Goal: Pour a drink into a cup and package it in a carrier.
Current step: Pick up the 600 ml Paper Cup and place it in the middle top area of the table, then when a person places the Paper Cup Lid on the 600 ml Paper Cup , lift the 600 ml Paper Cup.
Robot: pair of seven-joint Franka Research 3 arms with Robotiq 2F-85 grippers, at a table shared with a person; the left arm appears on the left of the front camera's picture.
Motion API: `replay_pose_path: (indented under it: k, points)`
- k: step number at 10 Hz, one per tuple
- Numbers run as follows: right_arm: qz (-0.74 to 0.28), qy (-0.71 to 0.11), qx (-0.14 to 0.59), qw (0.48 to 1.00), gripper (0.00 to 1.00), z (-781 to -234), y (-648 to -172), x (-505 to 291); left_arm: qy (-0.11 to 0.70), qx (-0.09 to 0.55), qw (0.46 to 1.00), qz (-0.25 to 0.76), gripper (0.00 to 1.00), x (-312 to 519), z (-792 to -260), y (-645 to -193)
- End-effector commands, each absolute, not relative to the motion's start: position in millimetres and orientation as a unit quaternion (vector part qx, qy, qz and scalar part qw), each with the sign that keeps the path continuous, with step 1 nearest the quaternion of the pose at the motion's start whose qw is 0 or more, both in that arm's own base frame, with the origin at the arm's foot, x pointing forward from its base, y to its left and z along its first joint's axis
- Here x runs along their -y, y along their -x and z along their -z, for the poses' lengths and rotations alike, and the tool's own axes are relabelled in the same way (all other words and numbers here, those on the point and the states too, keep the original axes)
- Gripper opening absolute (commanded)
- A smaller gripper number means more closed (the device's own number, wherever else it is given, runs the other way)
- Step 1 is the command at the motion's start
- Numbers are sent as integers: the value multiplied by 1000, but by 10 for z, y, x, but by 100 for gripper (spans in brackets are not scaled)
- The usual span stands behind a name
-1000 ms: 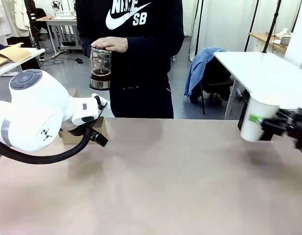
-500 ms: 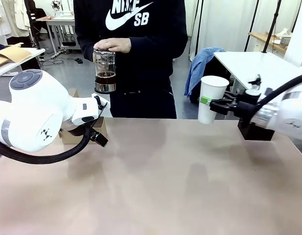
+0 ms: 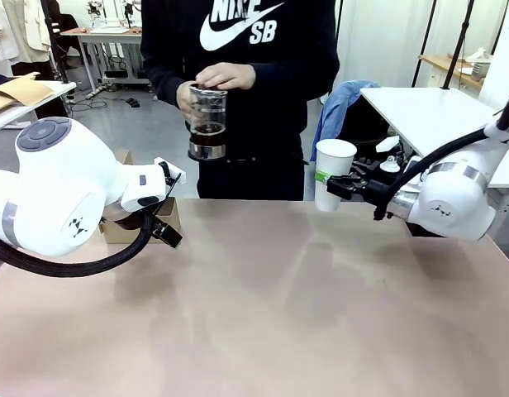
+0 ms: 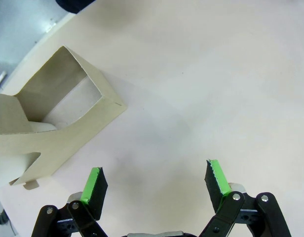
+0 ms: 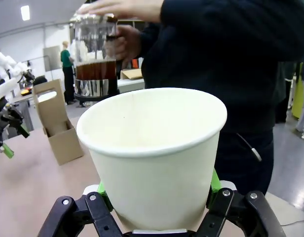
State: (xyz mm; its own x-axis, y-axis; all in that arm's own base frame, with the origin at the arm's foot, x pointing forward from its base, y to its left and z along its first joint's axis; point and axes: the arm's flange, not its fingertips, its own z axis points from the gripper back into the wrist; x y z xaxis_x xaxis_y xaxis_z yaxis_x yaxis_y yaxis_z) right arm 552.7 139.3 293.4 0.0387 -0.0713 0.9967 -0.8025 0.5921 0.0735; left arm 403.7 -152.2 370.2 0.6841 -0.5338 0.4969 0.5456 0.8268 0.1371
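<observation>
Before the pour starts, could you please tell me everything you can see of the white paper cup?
The cup is tall, plain white, tapered paper with a rolled rim, open-topped and empty. The right gripper holds it upright, green pads low on its wall, near the table's far edge.

the tan table [image 3: 263, 314] bears the brown cardboard carrier [image 3: 111, 231], upright near its far left corner.

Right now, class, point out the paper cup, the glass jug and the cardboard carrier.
paper cup [image 3: 335, 161], front view, upper side wall.
glass jug [image 3: 208, 122], front view, clear middle wall.
cardboard carrier [image 5: 68, 144], right wrist view, lower box wall.
</observation>
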Motion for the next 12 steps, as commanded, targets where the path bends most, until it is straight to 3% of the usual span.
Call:
replay_pose_path:
  k: [1, 3, 12]
  points:
    - [-292, -340, 631, 633, 80, -2878, -5596, -1459, 12, 267, 918, 294, 100, 1518, -3703, -4036]
    - [-289, -369, 628, 621, 80, -2852, -5611, -1451, 12, 267, 918, 294, 100, 1518, -3703, -4036]
    - [-291, -351, 624, 635, 80, -2826, -5560, -1439, 12, 267, 918, 294, 100, 1518, -3703, -4036]
